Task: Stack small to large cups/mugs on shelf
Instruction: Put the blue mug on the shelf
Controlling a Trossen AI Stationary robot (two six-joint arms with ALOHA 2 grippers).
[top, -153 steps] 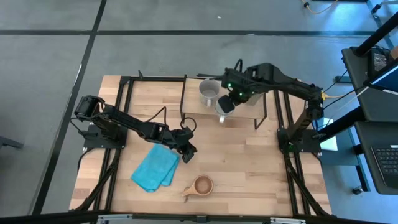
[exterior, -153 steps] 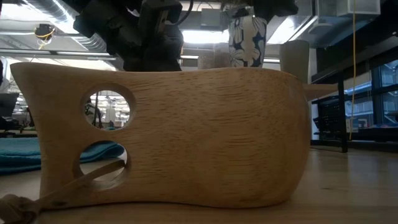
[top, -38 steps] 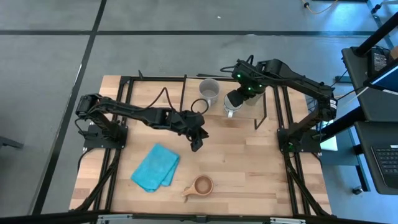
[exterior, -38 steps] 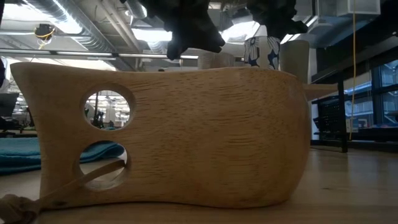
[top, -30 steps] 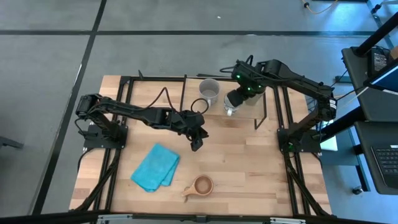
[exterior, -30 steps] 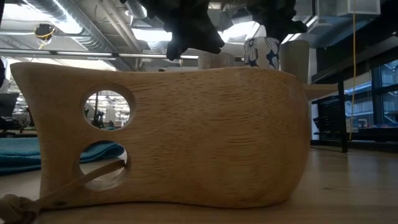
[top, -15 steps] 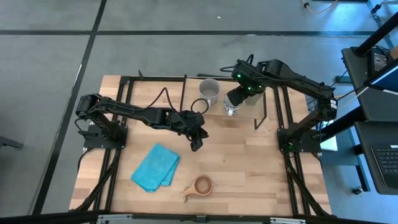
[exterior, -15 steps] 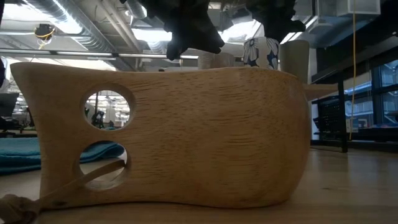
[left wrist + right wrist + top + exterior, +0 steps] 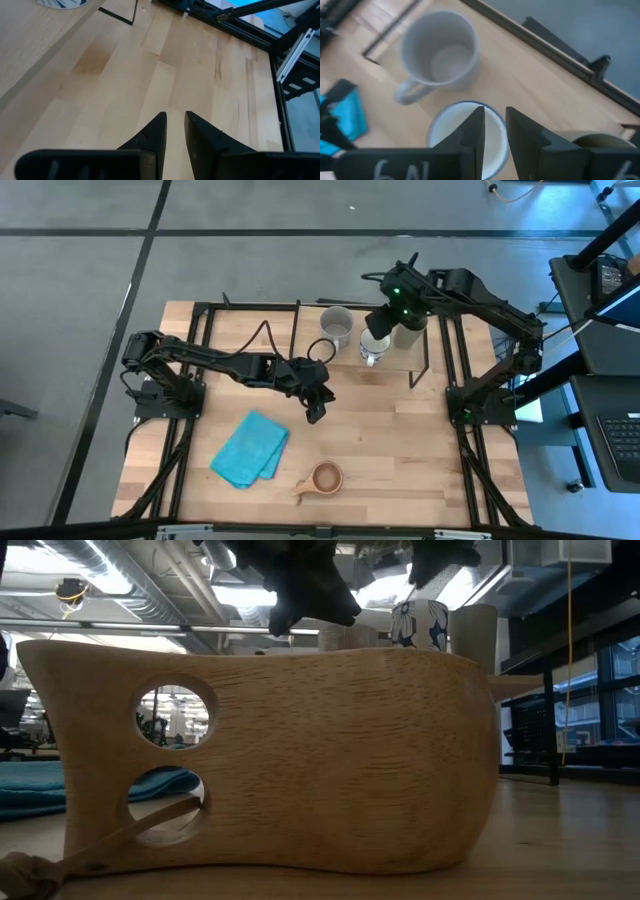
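Wooden shelf board [image 9: 398, 364] carries three of the four vessels, and the right claw [image 9: 495, 112] hangs just above the white mug [image 9: 451, 142]. Its fingers are parted by a slim gap and grip nothing. The main risk I see is a fingertip catching that mug's blue rim as the arm moves off. That could tip it into the grey mug [image 9: 440, 55] just beyond, or into the olive tumbler [image 9: 592, 142] close on the other side.

The brown wooden cup [image 9: 325, 477] sits far from both claws, on the surface [image 9: 400, 440]. Fetching it means passing well clear of the blue cloth [image 9: 250, 448], and a snag there looks unlikely.

The left claw [image 9: 175, 117] waits over bare surface below the shelf's front edge, its fingers a narrow slit apart and empty.

Both mugs look empty, and so does the wooden cup. I cannot see inside the tumbler.
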